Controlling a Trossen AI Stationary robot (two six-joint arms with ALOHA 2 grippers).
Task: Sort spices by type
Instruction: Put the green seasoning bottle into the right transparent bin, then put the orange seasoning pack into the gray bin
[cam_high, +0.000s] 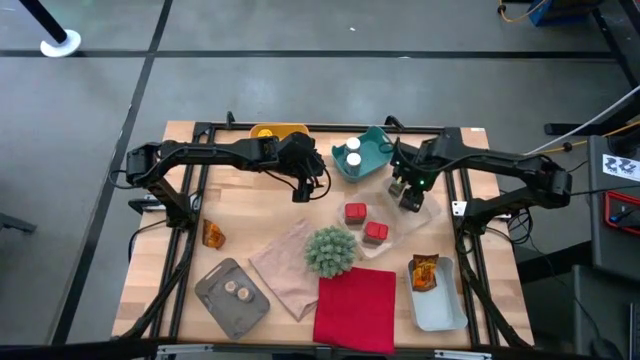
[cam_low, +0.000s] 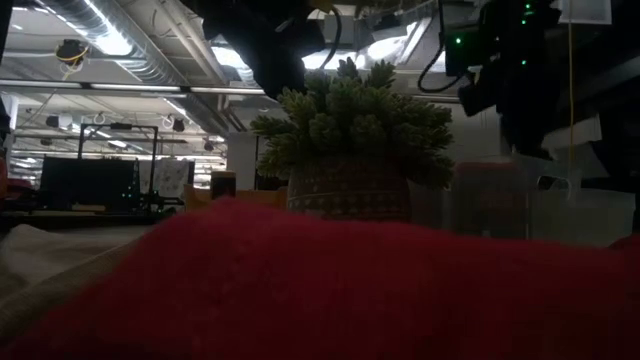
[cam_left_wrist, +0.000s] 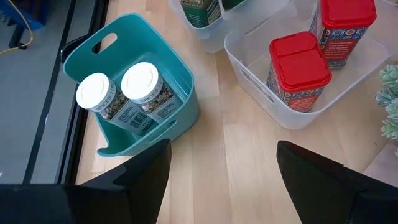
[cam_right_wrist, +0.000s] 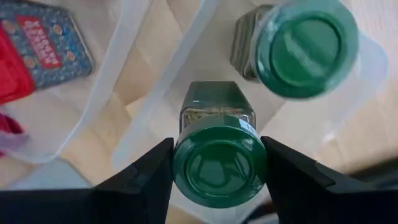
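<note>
Red tin (cam_right_wrist: 37, 46) half cut off

I work in a lab or workshop hall: above my wooden worktop (cam_high: 250, 215) run bare silver ducts (cam_low: 130, 45) and strip lights; around it lies grey concrete floor (cam_high: 300, 90).

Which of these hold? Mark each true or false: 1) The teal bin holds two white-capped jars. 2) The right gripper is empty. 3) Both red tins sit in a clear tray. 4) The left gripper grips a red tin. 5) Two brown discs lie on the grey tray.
1) True: the teal bin holds two white-capped jars.
2) False: the right gripper is shut on a green-capped jar.
3) True: both red tins stand in the clear tray.
4) False: the left gripper is open and empty.
5) True: two brown discs lie on the grey tray.
</note>
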